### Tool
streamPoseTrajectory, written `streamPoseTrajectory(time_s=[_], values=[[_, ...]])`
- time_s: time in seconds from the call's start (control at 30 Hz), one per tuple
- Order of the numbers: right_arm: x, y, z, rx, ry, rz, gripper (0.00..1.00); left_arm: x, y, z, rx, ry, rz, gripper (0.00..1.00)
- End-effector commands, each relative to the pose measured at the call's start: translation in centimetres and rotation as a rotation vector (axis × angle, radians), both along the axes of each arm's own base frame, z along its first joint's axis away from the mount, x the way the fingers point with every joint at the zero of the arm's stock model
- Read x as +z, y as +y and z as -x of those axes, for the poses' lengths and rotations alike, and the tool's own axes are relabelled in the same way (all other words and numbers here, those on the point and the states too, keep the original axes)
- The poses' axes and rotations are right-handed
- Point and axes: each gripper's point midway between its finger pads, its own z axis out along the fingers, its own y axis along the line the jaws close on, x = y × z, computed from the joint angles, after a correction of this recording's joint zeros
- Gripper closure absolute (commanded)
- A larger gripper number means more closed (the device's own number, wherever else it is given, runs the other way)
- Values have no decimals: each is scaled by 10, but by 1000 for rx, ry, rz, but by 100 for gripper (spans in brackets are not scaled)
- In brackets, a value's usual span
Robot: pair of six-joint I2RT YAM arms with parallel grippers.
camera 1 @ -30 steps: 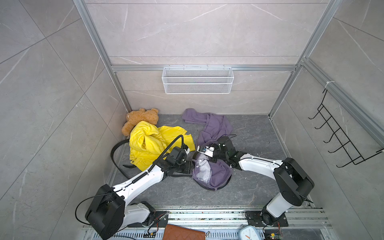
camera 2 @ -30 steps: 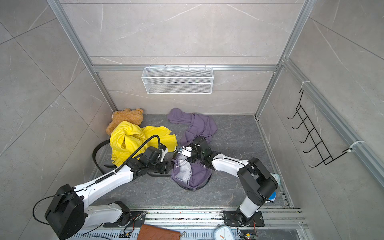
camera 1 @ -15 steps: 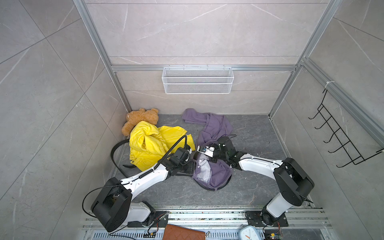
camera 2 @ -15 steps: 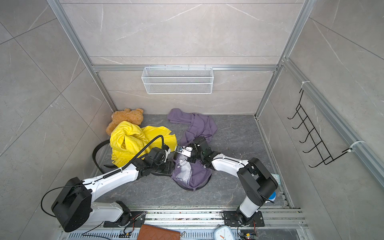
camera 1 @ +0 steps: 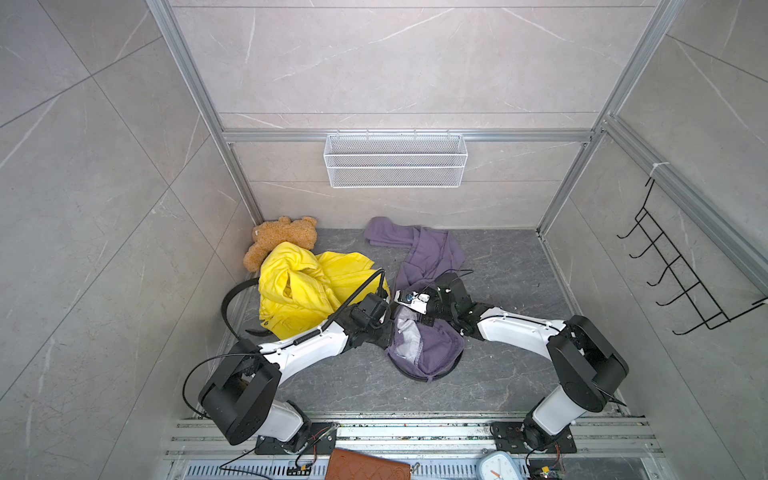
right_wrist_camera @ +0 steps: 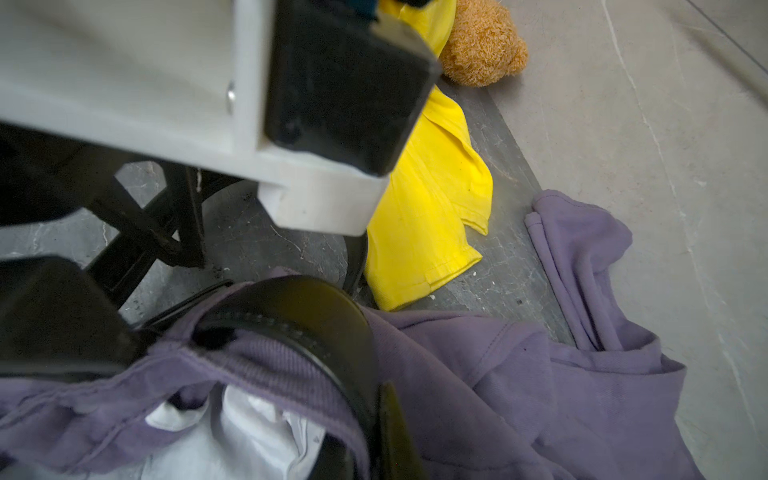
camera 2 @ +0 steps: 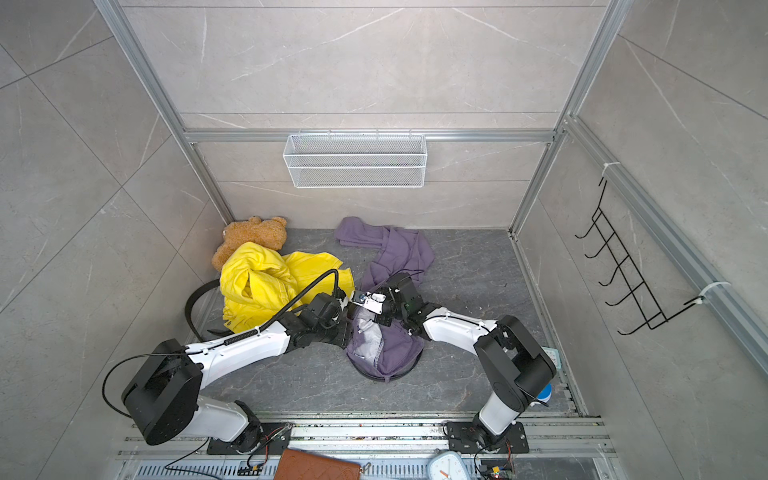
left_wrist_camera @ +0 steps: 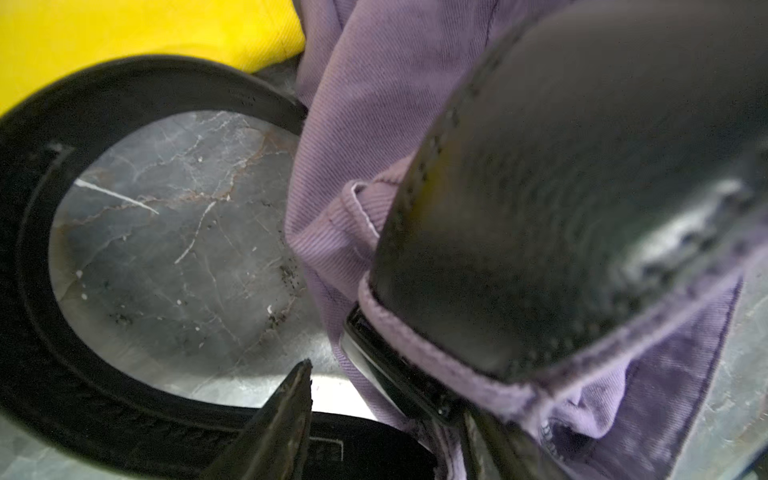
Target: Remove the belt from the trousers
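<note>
- Your left arm (camera 1: 307,353) has stretched further in across the table (camera 1: 498,386) than a second ago, and its elbow has drawn away from the near corner. Your right arm (camera 1: 519,328) has kept its place.
- You have the left fingers (left_wrist_camera: 286,415) spread apart, low at the edge of the bunched waist of the trousers (camera 1: 432,349).
- Your right fingers (right_wrist_camera: 392,432) are pressed together on the waistband, right against the belt (left_wrist_camera: 561,187).
- That belt is still in the trousers: in the left wrist view it passes under a purple belt loop (left_wrist_camera: 415,345).
- You can see a ring of black strap (left_wrist_camera: 41,249) lying flat on the table just beside the trousers, one end hidden behind the cloth.
- Their open waist stands up like a pouch with white pocket lining (camera 1: 409,338) inside, and the legs trail toward the back wall.
- Your wire basket (camera 1: 395,137) hangs on the back-wall rail, well apart from the clothes.
- Beside the trousers lies a yellow garment (camera 1: 299,286), with a second black belt (camera 1: 232,299) curving out from under it and a teddy bear (camera 1: 278,241) touching its far side.
</note>
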Motion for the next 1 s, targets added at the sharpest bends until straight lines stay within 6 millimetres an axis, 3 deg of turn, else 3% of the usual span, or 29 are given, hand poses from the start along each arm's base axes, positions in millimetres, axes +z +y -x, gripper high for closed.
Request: streamPoseTrajectory(time_s=[0.0,0.23,0.4,0.73,0.97], values=[[8,7,12,33,44,-46,100,7,2,-25,61,-83,-24,44],[-7,2,29,59,128,-8,100,-4,16,-33,119,-98,-75,53],[-12,-4,43,79,184,14,100,-1,34,-37,135,-128,-97,52],[-7,0,58,129,249,8,100,4,37,-57,90,-211,-185,24],[-3,4,69,192,317,4,100,10,2,-60,-178,-305,-130,20]])
